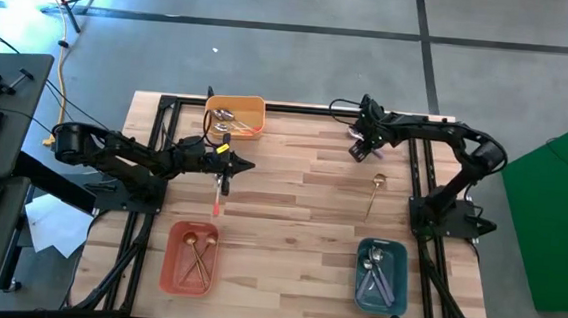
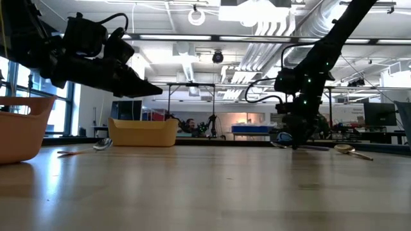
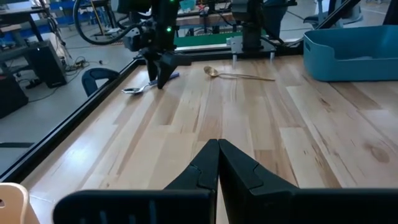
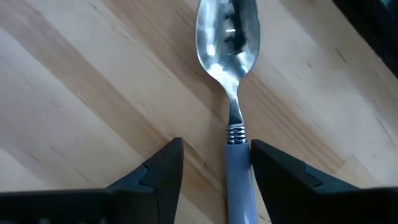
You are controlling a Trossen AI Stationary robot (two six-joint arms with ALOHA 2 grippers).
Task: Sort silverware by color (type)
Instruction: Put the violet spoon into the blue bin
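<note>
From above, the right claw (image 1: 358, 149) is low at the far side of the desk (image 1: 300, 220), a gold spoon (image 1: 375, 193) lies near it, and a red-handled spoon (image 1: 217, 200) lies just under the left claw (image 1: 224, 180); other spoons are in the orange bin (image 1: 237, 116), red bin (image 1: 190, 258) and teal bin (image 1: 382, 276). In the left wrist view, the left claw (image 3: 217, 163) has its fingers pressed together and holds nothing. In the right wrist view, the right claw (image 4: 214, 168) stands apart around a flat-lying blue-handled spoon (image 4: 230, 93) with a shiny silver bowl, one finger (image 4: 280, 171) touching its handle.
</note>
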